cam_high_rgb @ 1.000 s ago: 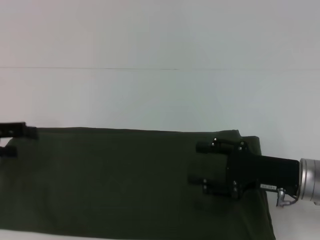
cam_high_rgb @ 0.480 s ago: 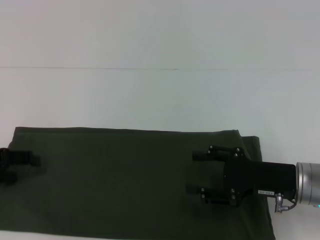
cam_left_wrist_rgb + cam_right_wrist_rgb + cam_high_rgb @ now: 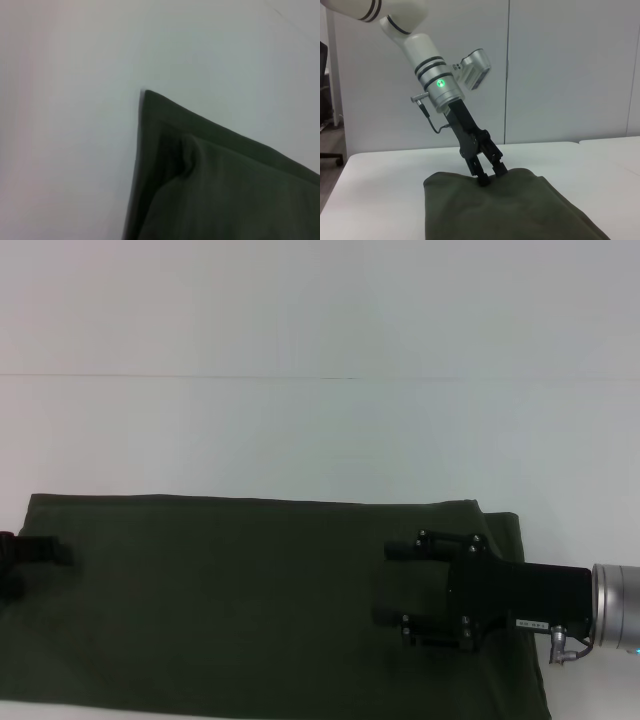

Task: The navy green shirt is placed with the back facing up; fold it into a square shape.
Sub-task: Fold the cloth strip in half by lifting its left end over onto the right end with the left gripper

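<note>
Lying flat along the near edge of the white table (image 3: 320,430), one navy green shirt (image 3: 250,600), folded to a wide band, runs its long axis left to right. Two grippers sit over it: the right gripper (image 3: 392,585), fingers parted, above its right end; the left gripper (image 3: 488,176) presses the left corner, with the fingers' spread unclear.

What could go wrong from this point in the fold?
The left gripper touches the navy green shirt only at its left edge, so a grasp there may catch a single layer or slip. The right gripper is open over the shirt's right part; if the two arms lift unevenly, the fold could end up skewed rather than square.
</note>
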`<state>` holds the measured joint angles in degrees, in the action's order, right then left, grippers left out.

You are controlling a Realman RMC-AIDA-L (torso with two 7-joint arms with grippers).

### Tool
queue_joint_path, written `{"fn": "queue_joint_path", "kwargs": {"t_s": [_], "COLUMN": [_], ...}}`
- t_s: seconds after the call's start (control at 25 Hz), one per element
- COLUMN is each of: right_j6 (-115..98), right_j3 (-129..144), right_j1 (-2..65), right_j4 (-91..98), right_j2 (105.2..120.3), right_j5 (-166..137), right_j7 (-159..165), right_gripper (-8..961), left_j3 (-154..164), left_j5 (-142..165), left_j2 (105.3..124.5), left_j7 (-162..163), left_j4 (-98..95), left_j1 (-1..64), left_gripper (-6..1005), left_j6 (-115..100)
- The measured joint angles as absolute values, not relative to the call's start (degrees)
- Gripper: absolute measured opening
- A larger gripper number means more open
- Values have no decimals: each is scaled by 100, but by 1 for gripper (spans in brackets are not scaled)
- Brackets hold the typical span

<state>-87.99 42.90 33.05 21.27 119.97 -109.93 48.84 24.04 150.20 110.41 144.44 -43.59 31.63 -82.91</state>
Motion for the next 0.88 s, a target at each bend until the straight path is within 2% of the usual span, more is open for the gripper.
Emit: {"fn": "queue_joint_path", "kwargs": {"t_s": [0.4, 0.88], "right_j6": [-8810, -8809], "right_j3": [4289, 4285], "right_j1": [3329, 3331], "right_j4": [2130, 2136], "right_j2": [11997, 11997], "right_j5": [-10971, -10968], "right_j7": [4878, 4861], "right_gripper": [748, 749], "left_j3": [2382, 2340], "left_j5": [15015, 15019], "left_j2": [11042, 10925], "left_j7": [14445, 14410], "left_j4": [-4369, -4625], "left_j1": [3170, 3198], "left_gripper": [952, 948], "left_j6": [-8184, -8254]}}
